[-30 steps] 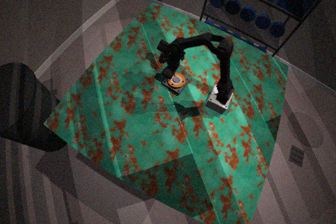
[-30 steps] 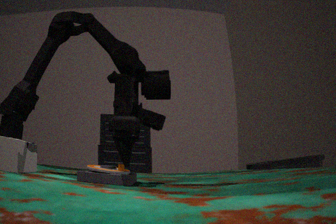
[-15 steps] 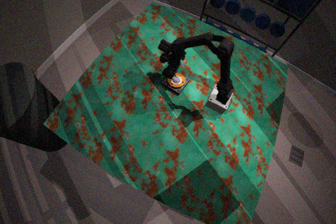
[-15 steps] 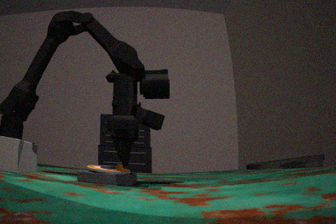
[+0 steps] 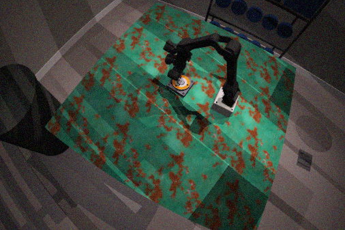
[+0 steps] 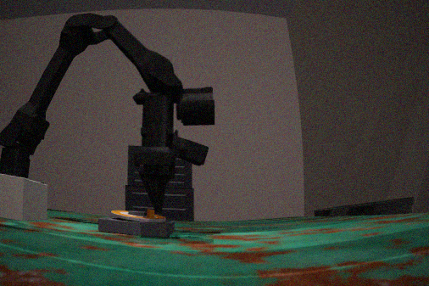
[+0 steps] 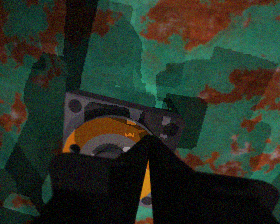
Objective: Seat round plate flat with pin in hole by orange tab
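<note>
black end effector [image 6: 155, 209] pointed straight down, pinched shut with nothing in it, its tip at the small orange tab [image 6: 150, 213]. round orange plate [image 6: 129, 215] sat tilted on the grey square base [image 6: 136, 227], on the green surface [image 6: 297, 243].

Pincer [image 7: 147, 142]: matt black, plastic-like finish. Round plate [image 7: 98, 140]: smooth orange face with a grey, metal-like centre ring. Base [image 6: 136, 227]: matt grey, smooth. Bench [image 5: 143, 134]: dull green surface mottled with rust-coloured patches.
</note>
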Controlling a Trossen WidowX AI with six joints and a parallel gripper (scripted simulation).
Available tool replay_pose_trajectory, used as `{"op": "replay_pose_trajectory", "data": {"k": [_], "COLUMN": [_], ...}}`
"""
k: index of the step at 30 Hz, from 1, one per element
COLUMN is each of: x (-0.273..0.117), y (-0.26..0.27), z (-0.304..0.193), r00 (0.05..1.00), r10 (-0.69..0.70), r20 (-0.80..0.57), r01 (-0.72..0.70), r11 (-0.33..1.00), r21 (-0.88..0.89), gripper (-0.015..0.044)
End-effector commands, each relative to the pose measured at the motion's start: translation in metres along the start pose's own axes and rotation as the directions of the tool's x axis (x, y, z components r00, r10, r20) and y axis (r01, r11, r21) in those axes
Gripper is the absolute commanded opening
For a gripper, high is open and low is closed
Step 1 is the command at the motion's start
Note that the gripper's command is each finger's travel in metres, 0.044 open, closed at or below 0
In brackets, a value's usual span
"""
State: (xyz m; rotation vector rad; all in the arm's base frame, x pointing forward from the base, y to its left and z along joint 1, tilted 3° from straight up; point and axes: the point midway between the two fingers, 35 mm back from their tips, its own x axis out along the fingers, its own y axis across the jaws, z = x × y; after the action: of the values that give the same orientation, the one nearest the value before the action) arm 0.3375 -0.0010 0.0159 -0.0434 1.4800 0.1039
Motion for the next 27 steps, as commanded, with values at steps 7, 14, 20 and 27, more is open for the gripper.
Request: {"op": "replay_pose_trajectory", "data": {"k": [7, 14, 20, 27], "x": [0.002, 0.002, 0.002, 0.002], "y": [-0.007, -0.007, -0.009, -0.012], "z": [-0.007, -0.011, -0.014, -0.018], "r00": [1.000, 1.000, 1.000, 1.000], "r10": [-0.013, -0.013, -0.013, -0.013], "r20": [-0.014, -0.014, -0.015, -0.015], "r01": [0.013, 0.013, 0.013, 0.013], "r11": [1.000, 1.000, 1.000, 1.000], "r21": [0.004, 0.004, 0.004, 0.004], "gripper": [0.0000, 0.0000, 0.0000, 0.0000]}}
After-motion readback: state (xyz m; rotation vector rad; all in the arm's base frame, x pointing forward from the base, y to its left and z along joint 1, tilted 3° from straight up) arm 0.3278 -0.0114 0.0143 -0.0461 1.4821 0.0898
